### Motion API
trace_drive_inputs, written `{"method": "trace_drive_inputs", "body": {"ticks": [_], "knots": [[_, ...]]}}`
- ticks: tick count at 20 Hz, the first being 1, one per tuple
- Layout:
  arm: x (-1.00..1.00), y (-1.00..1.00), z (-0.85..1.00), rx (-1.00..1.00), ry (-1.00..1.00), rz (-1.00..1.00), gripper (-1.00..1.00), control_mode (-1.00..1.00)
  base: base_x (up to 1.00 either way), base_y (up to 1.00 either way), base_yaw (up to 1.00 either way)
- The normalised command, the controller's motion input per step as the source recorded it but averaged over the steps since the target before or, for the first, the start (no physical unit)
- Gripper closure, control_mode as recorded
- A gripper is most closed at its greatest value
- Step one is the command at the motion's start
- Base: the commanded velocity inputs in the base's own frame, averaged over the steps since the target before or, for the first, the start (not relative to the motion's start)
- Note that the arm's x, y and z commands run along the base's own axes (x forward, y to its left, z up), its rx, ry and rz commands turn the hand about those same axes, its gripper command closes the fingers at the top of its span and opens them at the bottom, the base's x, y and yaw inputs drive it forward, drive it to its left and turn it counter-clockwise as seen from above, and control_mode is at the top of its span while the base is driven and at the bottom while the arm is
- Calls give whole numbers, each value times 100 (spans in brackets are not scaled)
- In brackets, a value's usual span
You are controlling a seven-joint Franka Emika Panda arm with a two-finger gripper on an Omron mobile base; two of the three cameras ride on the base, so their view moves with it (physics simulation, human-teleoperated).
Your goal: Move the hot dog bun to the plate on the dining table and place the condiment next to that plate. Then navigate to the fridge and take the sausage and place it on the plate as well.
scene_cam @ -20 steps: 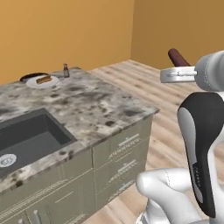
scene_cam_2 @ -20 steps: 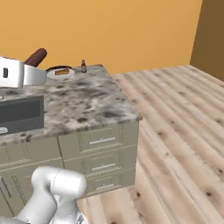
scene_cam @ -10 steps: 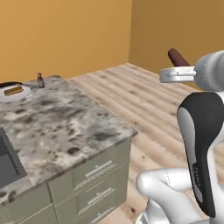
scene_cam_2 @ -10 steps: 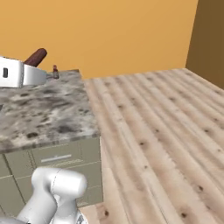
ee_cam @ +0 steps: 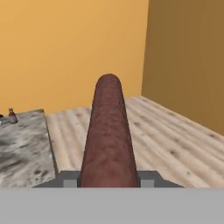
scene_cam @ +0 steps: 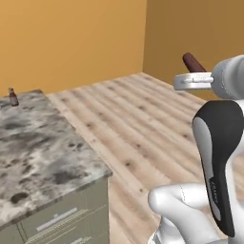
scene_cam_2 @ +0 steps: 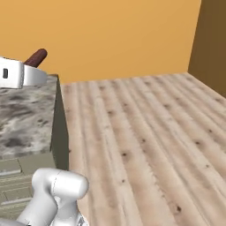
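**Claw carrying the sausage, plate still to reach**

Gripper (ee_cam: pixel 108 183): jaws clamped on the near end of the sausage (ee_cam: pixel 108 135), which sticks straight out ahead of the hand, dark red-brown, rounded at the far tip. In the left base view the sausage (scene_cam: pixel 193 61) pokes up past the hand at upper right; in the right base view it shows above the hand at far left (scene_cam_2: pixel 36 58).

Progress, as judged: the sausage is in hand, so the fridge pick looks done. What remains is the carry to the plate and the set-down. The condiment bottle (scene_cam: pixel 13 97) stands upright at the far end of the counter (scene_cam: pixel 43 152), small and dark with a pale cap; it also shows at far left in the hand view (ee_cam: pixel 12 116). Plate and bun cannot be checked from here, so whether those steps are finished stays open.

Surface: grey-speckled stone counter top, left of the arm, over grey-green cabinet drawers (scene_cam: pixel 57 219) with bar handles.

Room: pale wood plank floor (scene_cam_2: pixel 145 132) running away to the far walls. Far wall (scene_cam_2: pixel 114 35) orange; a darker brown wall (ee_cam: pixel 188 61) meets it at the right-hand corner.
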Motion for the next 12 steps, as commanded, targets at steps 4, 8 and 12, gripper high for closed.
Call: {"method": "trace_drive_inputs", "body": {"ticks": [4, 8, 12], "knots": [[0, 0, 0, 0, 0, 0, 100, 100, 84, -91, 26], [0, 0, 0, 0, 0, 0, 100, 100, 89, -83, 29], [0, 0, 0, 0, 0, 0, 100, 100, 90, -77, 33]]}}
